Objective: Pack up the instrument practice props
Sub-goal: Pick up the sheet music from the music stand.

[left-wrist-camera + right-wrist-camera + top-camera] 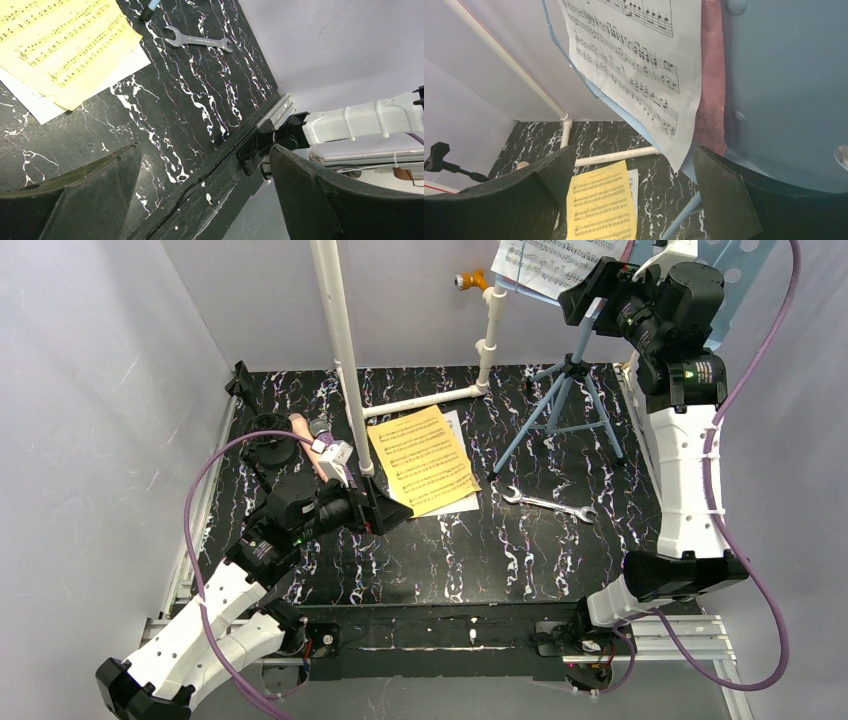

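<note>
Several sheet-music pages [422, 458], titles illegible

white page [639, 65] on blue rack [784, 90] — yellow page [601, 210] below.

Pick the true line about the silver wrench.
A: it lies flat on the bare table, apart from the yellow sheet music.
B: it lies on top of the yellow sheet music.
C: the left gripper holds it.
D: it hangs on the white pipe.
A: the top view shows the wrench flat on the black marbled table, clear of the yellow sheet music.
</note>
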